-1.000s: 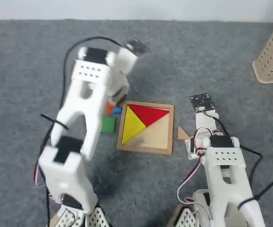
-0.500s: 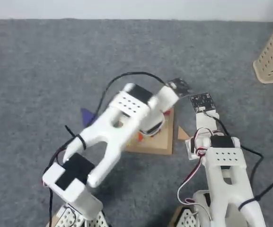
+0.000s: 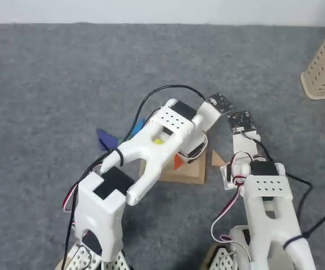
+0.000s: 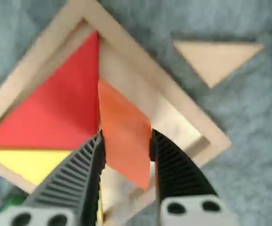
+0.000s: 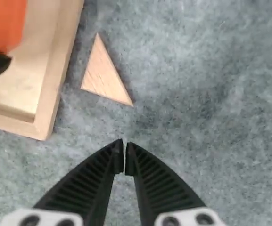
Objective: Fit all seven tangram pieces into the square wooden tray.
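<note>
Grey carpeted worktop point(image 3: 49, 84).
Square wooden tray point(image 3: 190, 175): mid-worktop, toward the front edge, partly under the left arm.
Left gripper point(image 4: 126, 136): above the tray's bare floor, fingers parted to the width of the orange piece point(image 4: 122, 106) and clamped on its sides.
Right gripper point(image 5: 124, 143): low over the carpet off the tray's right edge, fingers pressed together, nothing between.
Red triangle point(image 4: 60, 103), yellow triangle point(image 4: 27, 162): seated in the tray, edge to edge.
Plain wooden triangle point(image 5: 103, 75): on the carpet just beside the tray's right rim.
Blue piece point(image 3: 137, 125), purple piece point(image 3: 106, 136): on the carpet off the tray's left edge.
</note>
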Robot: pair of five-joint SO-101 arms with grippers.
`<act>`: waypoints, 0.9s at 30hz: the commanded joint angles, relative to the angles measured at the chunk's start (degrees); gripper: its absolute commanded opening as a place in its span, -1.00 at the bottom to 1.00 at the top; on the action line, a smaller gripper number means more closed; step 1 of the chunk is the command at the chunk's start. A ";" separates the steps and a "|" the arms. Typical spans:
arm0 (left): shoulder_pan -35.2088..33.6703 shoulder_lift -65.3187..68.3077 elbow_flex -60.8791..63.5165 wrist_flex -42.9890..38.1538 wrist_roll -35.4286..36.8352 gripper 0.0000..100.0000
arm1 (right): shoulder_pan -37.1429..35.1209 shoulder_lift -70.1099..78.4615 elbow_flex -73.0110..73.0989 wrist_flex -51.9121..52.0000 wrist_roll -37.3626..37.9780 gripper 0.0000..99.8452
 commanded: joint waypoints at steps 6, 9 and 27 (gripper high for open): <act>-1.41 -0.97 -3.03 4.31 -10.20 -0.81 | -0.13 0.48 -0.35 -0.48 0.88 -0.99; -1.49 -1.05 -3.12 5.19 -12.92 -0.80 | -0.13 0.48 -0.35 -0.48 0.88 -0.99; -3.34 -10.90 -2.77 5.54 -17.32 -0.73 | -0.13 0.48 -0.35 -0.48 0.88 -0.99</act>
